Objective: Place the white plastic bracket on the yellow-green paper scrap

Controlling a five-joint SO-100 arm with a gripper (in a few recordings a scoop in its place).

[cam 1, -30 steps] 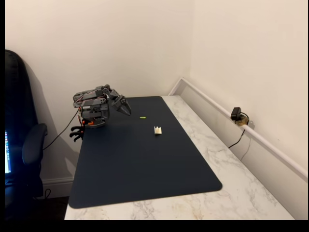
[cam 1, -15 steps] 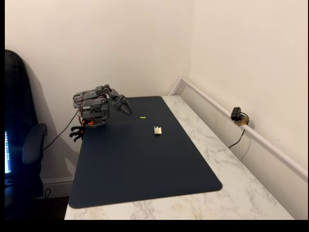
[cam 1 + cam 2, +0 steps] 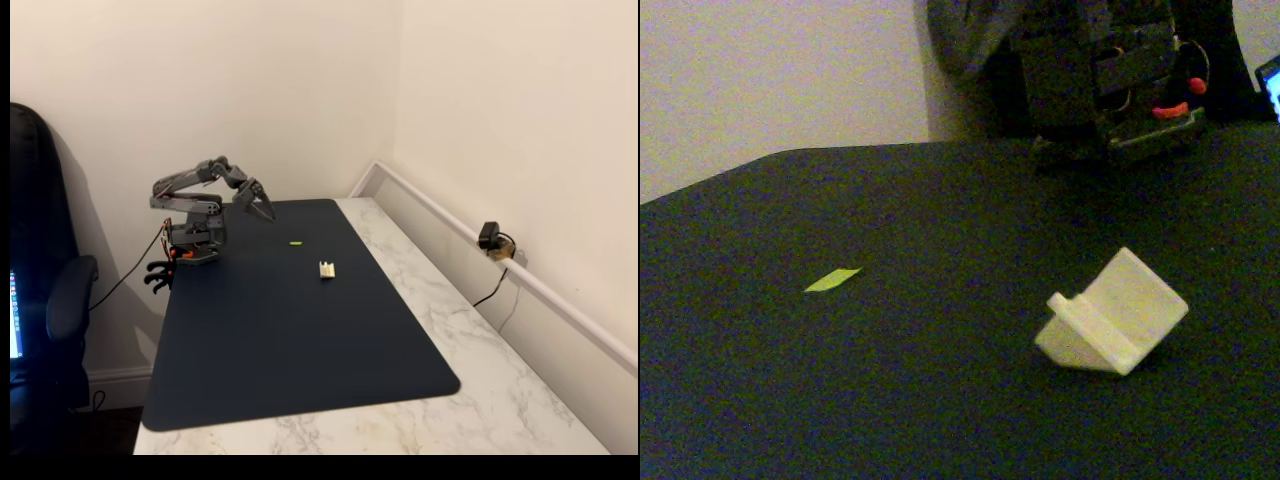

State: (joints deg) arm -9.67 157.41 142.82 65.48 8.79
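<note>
On dark mat (image 3: 300, 340): small off-white ridged plastic bracket (image 3: 1112, 312) untouched, apart from flat yellow-green paper sliver (image 3: 832, 280). Grey gripper (image 3: 262, 207) hovers well away; finger gap unreadable. Pickup, placement remain.

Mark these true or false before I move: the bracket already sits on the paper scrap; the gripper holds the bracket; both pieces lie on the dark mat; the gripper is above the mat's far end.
1. The white plastic bracket sits on the yellow-green paper scrap. False: they lie apart.
2. The gripper holds the bracket. False: it is well clear of it, holding nothing.
3. Both pieces lie on the dark mat. True.
4. The gripper is above the mat's far end. True.
</note>
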